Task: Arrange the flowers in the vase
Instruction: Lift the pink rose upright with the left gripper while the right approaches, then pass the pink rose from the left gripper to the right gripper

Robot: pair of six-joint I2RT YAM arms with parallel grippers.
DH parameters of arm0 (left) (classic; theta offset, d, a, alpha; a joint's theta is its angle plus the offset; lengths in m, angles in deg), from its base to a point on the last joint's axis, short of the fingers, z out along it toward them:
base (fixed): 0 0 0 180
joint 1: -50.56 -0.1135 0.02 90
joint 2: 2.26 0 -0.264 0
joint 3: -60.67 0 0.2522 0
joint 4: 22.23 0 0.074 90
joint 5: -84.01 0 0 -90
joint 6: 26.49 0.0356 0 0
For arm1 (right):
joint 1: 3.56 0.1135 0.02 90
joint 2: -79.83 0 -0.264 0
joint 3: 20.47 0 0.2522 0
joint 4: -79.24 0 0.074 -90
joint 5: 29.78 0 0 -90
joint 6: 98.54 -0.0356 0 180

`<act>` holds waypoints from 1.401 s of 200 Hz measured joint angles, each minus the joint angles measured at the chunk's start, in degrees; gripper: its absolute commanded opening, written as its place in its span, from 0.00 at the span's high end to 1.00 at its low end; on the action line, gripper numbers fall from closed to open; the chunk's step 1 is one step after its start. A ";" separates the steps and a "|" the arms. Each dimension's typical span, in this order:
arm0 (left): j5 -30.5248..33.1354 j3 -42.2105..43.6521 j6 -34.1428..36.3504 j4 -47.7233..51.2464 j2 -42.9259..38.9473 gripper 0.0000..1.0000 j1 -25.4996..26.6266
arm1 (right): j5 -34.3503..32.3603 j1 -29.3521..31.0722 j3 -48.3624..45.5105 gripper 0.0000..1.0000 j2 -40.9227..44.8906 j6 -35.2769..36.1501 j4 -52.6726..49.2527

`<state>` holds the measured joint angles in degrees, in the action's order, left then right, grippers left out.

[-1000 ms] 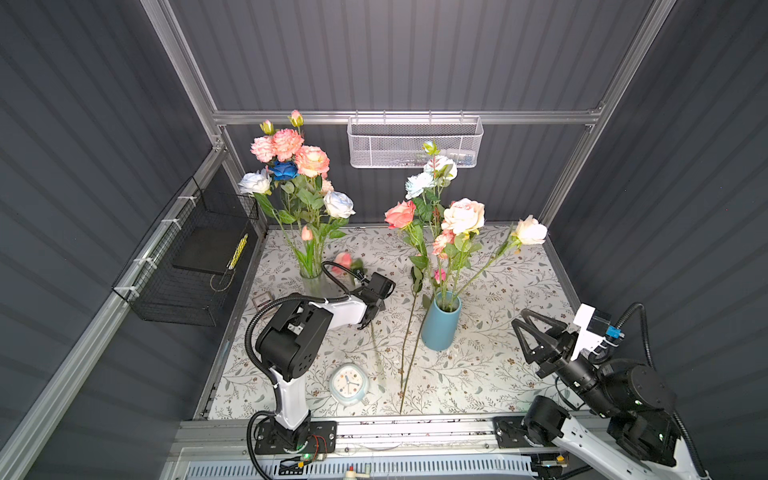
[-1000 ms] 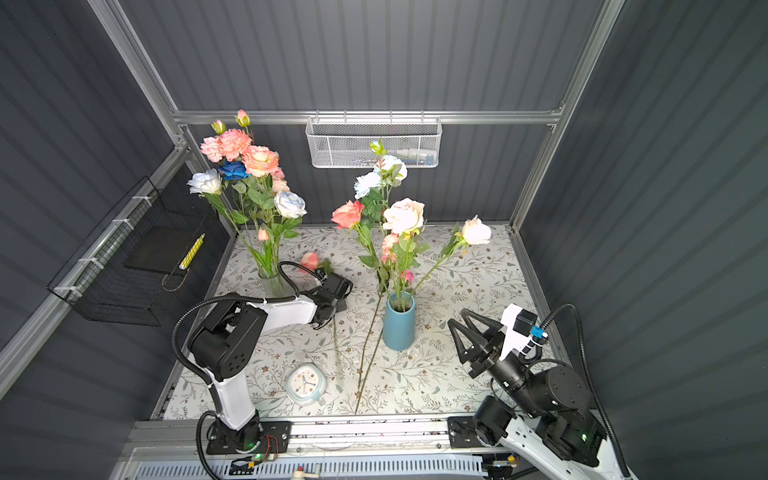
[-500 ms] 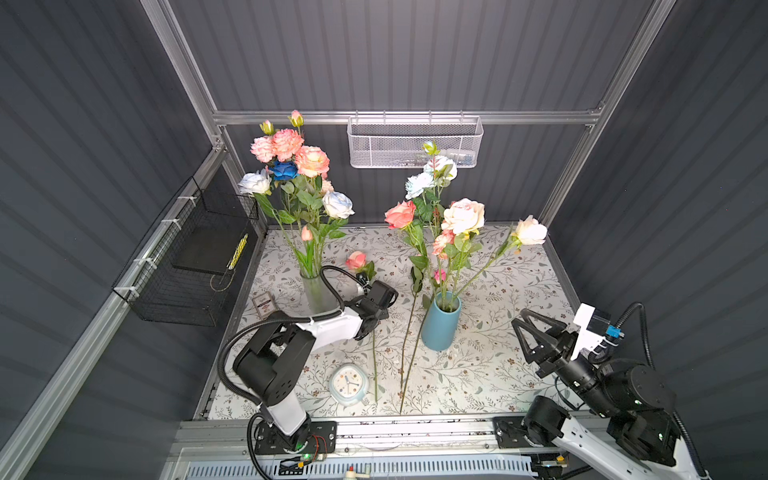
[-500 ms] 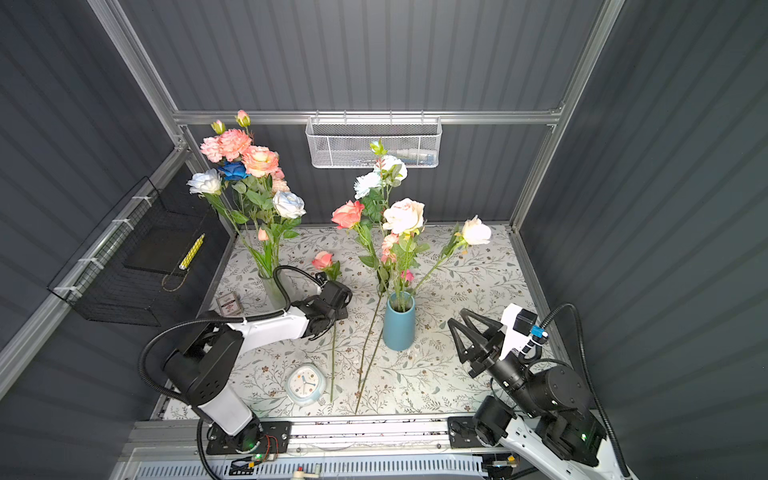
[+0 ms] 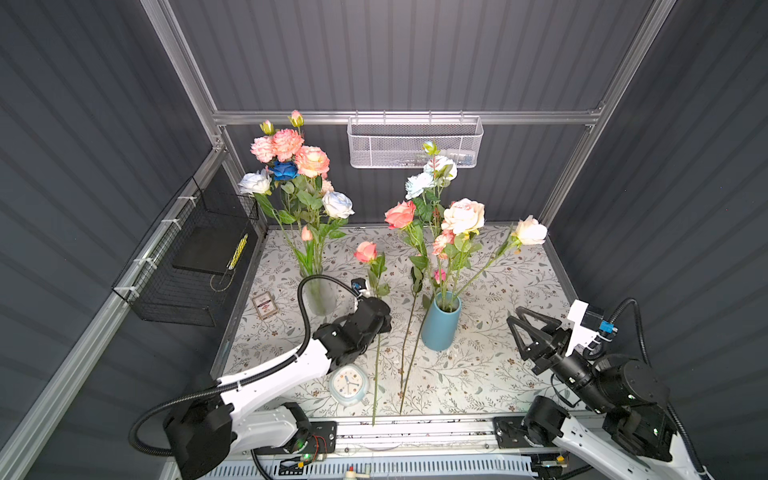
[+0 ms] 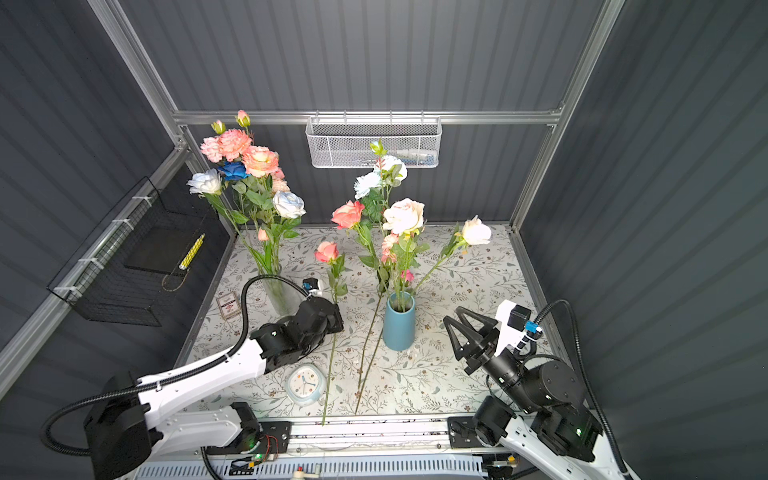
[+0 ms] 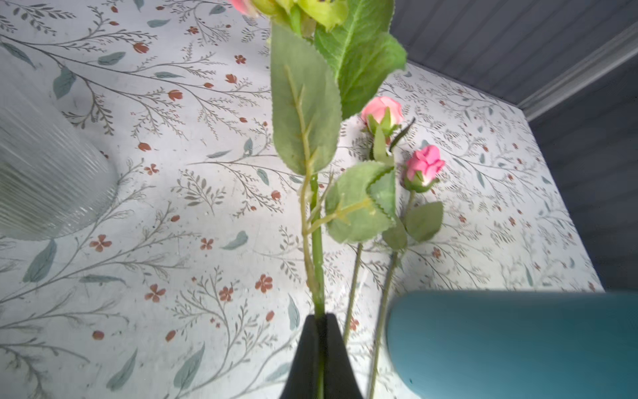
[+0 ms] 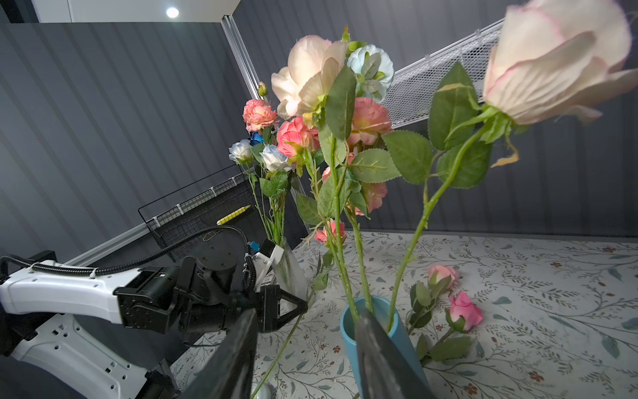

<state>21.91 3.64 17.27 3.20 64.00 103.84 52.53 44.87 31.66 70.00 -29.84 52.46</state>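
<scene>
Left claw (image 7: 319,324) is pinched tight on the green stem of a coral rose (image 5: 365,251), bloom uppermost, between the glass vase (image 5: 320,297) and the blue vase (image 5: 440,328). Right claw (image 5: 514,313) stands spread and empty, near the blue vase on its right. Beneath lies a pale floral-print tablecloth (image 5: 498,365), closed in by dark ribbed walls (image 5: 415,62) and an aluminium frame (image 5: 407,117). Two vases stand here, both with flowers. The blue one carries one coral, two cream and two pale blue blooms above some small pink ones. The glass one has a mixed bunch with a single deep blue bloom (image 5: 284,170). Two thin stems with pink buds (image 7: 381,110) lie on the cloth just beside the blue vase. Two wire baskets hang on the walls, a white basket (image 5: 415,143) and a black basket (image 5: 183,270). One clock (image 5: 348,384) and one small card pack (image 5: 264,304) lie on the cloth.
</scene>
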 measured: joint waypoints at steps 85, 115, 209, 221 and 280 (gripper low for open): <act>-6.14 1.38 0.33 11.21 -21.09 1.00 7.08 | 6.32 0.00 0.00 0.50 -8.37 -2.84 2.78; -9.86 1.40 2.36 12.94 -29.46 1.00 7.08 | 9.09 0.15 0.70 0.50 -11.76 -3.34 3.21; -26.56 -2.40 13.88 3.48 -38.34 1.00 7.08 | 16.79 9.46 9.84 0.45 -27.76 -3.76 9.29; -28.17 -3.15 14.60 1.49 -37.94 1.00 7.08 | 16.92 11.82 11.15 0.44 -30.49 -3.48 10.01; -34.05 -4.26 15.26 -7.63 -34.99 1.00 7.08 | 18.56 20.74 17.99 0.43 -45.77 -2.14 14.64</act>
<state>-12.15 -0.62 32.53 -4.43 29.01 110.92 71.09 65.61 49.65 24.23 -31.98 67.11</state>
